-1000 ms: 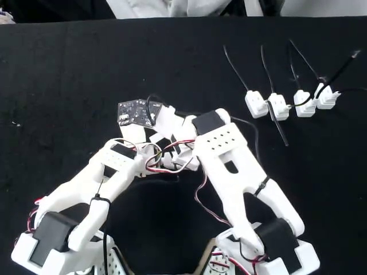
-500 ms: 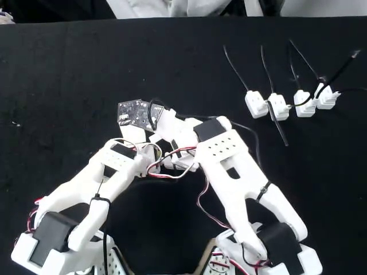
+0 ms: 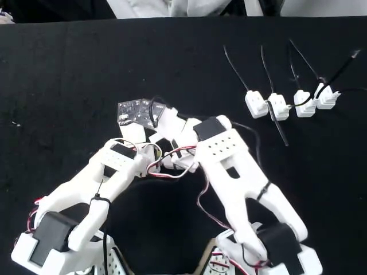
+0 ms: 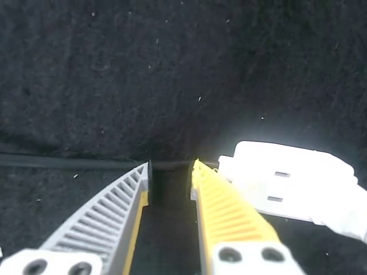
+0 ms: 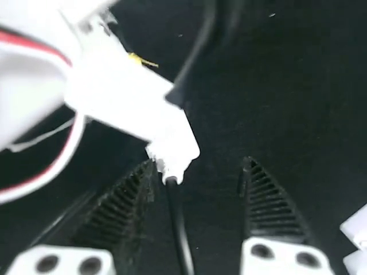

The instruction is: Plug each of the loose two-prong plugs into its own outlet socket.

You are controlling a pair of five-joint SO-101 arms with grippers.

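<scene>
Left wrist view, white two-slot socket [image 4: 287, 179]

High view: even, bright light from above falls on the matt black table [image 3: 63, 74], which returns almost none of it, so no shadows can be made out on its surface. The white arms [image 3: 223, 146] and the sockets [image 3: 278, 105] near the far right corner glare, their surface detail washed out. Left wrist view: a lone socket [image 4: 287, 177] is overexposed and throws a pale halo on the table around it; lint specks catch the light. Right wrist view: a white arm part [image 5: 126, 109] burns out, while the right gripper [image 5: 199, 166] lies in shade.
</scene>
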